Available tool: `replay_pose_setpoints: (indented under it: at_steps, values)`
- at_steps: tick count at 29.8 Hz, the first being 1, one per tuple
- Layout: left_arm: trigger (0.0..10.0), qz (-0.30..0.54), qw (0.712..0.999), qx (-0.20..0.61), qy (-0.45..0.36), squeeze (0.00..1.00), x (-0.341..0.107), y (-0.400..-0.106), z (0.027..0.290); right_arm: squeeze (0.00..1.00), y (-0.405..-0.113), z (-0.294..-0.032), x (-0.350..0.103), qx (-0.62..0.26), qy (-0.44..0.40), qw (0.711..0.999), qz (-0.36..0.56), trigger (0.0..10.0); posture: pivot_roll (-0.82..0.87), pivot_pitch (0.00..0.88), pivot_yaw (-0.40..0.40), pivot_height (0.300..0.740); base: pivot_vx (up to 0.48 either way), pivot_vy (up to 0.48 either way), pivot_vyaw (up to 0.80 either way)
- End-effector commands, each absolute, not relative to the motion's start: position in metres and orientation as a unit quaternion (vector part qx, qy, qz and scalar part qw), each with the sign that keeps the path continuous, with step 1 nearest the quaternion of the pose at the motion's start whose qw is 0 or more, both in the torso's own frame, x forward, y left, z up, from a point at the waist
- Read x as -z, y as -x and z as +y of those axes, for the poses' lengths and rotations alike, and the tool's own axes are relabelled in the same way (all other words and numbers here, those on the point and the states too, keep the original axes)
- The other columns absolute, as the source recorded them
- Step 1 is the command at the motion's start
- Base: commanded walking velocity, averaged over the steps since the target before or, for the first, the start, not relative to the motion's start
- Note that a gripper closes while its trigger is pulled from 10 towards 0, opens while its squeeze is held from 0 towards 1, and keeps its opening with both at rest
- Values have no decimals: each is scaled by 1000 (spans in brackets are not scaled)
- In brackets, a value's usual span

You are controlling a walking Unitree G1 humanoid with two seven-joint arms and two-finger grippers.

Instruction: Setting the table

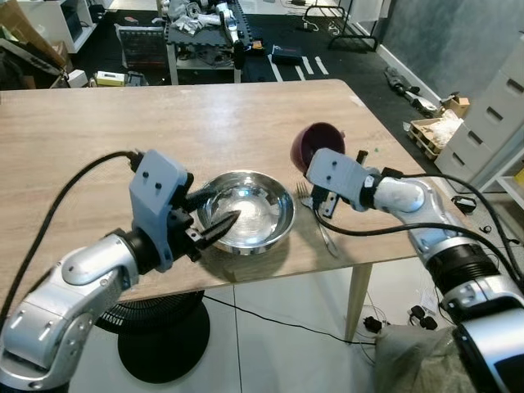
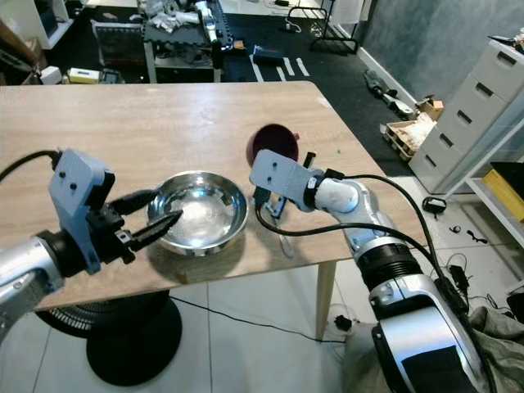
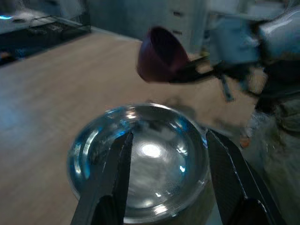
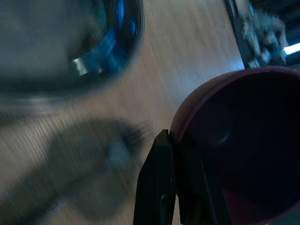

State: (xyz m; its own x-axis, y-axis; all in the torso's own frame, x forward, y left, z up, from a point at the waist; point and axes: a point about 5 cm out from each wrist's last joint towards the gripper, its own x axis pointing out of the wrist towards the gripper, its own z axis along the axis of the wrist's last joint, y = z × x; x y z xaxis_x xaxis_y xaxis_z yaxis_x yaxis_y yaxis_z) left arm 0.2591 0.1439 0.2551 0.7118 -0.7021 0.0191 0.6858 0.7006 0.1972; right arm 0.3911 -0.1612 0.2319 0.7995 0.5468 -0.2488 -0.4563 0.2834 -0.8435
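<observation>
1. a round stainless steel bowl (image 1: 247,211) sits near the front edge of a pale wood-grain table (image 1: 123,131); its polished inside throws bright glints and blue reflections in the left wrist view.
2. the left gripper (image 1: 214,214) reaches in from the bowl's left side with its two long black fingers spread; in the left wrist view the fingers (image 3: 119,168) straddle the near rim, one over the bowl's inside and one outside it; whether either touches the metal cannot be told.
3. the right gripper (image 4: 176,154) is pinched on the rim of a dark maroon cup (image 1: 318,144), smooth and matte, held tilted just above the table to the right of the bowl; the right wrist view shows one finger outside the wall and one inside it.
4. a metal fork (image 1: 315,214) lies flat on the table just right of the bowl, tines pointing away from the robot; the right gripper's grey housing hides part of it.
5. the right wrist view is blurred, so the bowl there (image 4: 70,42) is a blue-grey smear; beyond the table, dark floor, cluttered racks and a grey drawer unit (image 1: 491,123) are cut off by the frame.
</observation>
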Motion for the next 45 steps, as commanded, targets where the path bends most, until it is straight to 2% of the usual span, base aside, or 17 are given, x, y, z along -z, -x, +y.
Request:
replay_pose_setpoints:
  at_steps: [1,4,6,11,17,24,27,35,36,37,38,39,40,45]
  values:
    - [10000,-48,911,400,-91,0,-259,-254,142,0,-394,-169,-230,-290,540,790,-31,10000,108,58,10,740,0,0,0]
    - [10000,-49,904,414,-98,0,-262,-252,144,0,-400,-172,-234,-246,565,787,-23,10000,112,55,13,740,0,0,0]
    - [10000,-51,903,414,-101,0,-264,-252,145,0,-402,-174,-235,-235,593,770,-15,10000,115,53,13,740,0,0,0]
    - [10000,-49,903,415,-99,0,-263,-250,146,0,-392,-183,-218,-313,591,742,38,10000,115,52,10,740,0,0,0]
    - [10000,-45,903,417,-95,0,-261,-249,146,0,-389,-192,-214,-324,604,727,53,10000,109,52,14,740,0,0,0]
    - [10000,-44,902,419,-91,0,-260,-250,144,16,-387,-204,-216,-317,603,729,64,10000,106,53,21,740,0,0,0]
    - [10000,-43,903,419,-90,0,-259,-250,144,122,-385,-203,-214,-335,597,726,67,10000,106,53,20,740,0,0,0]
    - [10000,-43,904,416,-87,0,-259,-250,144,125,-380,-200,-204,-359,598,712,77,10000,107,55,19,740,0,0,0]
    - [10000,-43,904,416,-87,0,-259,-250,144,216,-380,-199,-203,-361,598,712,75,10000,108,55,20,740,0,0,0]
    - [10000,-43,904,416,-86,0,-259,-251,144,216,-380,-198,-202,-362,598,711,75,10000,108,55,19,740,0,0,0]
    - [10000,-44,905,416,-85,0,-259,-251,144,392,-380,-195,-203,-362,597,713,67,10000,109,55,19,740,0,0,0]
    - [10000,-44,905,415,-85,0,-259,-251,144,392,-381,-194,-203,-361,596,714,62,10000,109,55,19,740,0,0,0]
    - [10000,-44,905,415,-84,0,-259,-251,144,1000,-382,-191,-206,-354,595,719,53,10000,110,55,19,740,0,0,0]
    - [10000,-44,905,415,-83,0,-258,-251,143,1000,-386,-187,-214,-338,587,735,31,10000,110,55,19,740,0,0,0]
